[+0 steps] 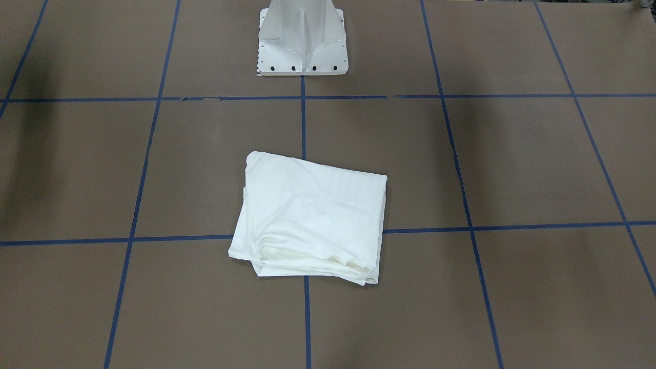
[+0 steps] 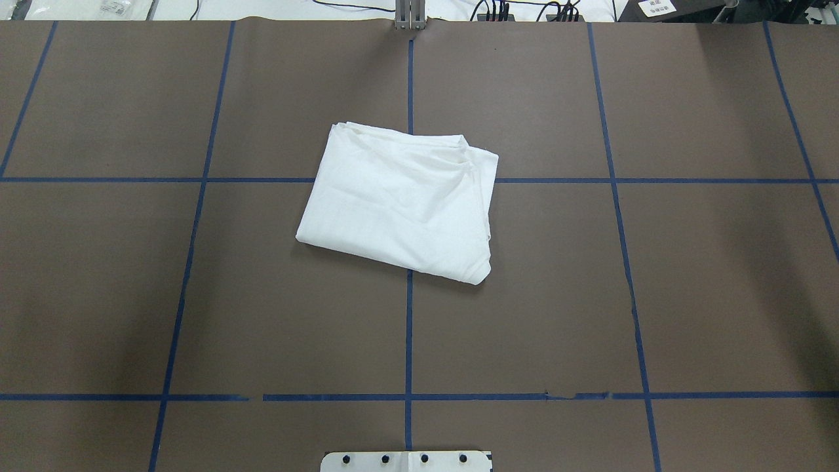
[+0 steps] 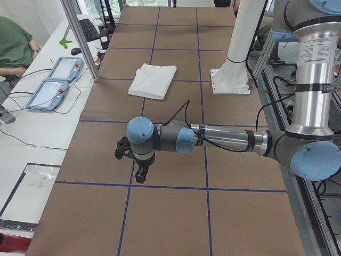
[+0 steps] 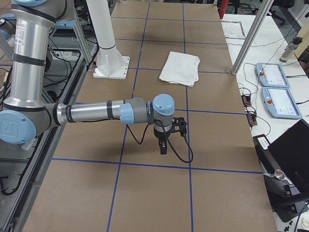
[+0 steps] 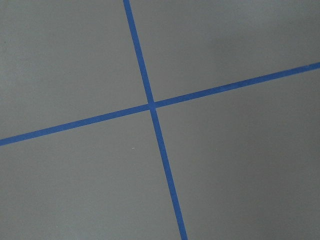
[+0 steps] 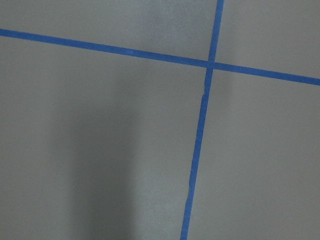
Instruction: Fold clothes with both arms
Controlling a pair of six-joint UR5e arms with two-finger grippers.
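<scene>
One shirt (image 2: pixel 400 203) lies folded into a skewed white rectangle at the middle of the table (image 2: pixel 688 275). It sits out from the pedestal (image 1: pixel 302 41), astride the crossing of the centre tape line (image 2: pixel 409 328) and a cross line. Its stacked loose edges show along its far and right sides, while its near and left sides are smooth folds.

Both arms are well apart from it. The left arm (image 3: pixel 224 140) reaches out level over the table's left end, with the left gripper (image 3: pixel 140 177) pointing down above a tape line. The right arm (image 4: pixel 91 112) does the same at the right end, with the right gripper (image 4: pixel 163 147) pointing down.

Each gripper shows only in a side view, so I cannot tell whether its jaws are apart or together. Both wrist views show bare table and a tape crossing.

Beyond the table's far edge a person in green (image 3: pixel 13 45) sits near two pendants (image 3: pixel 53 85).
</scene>
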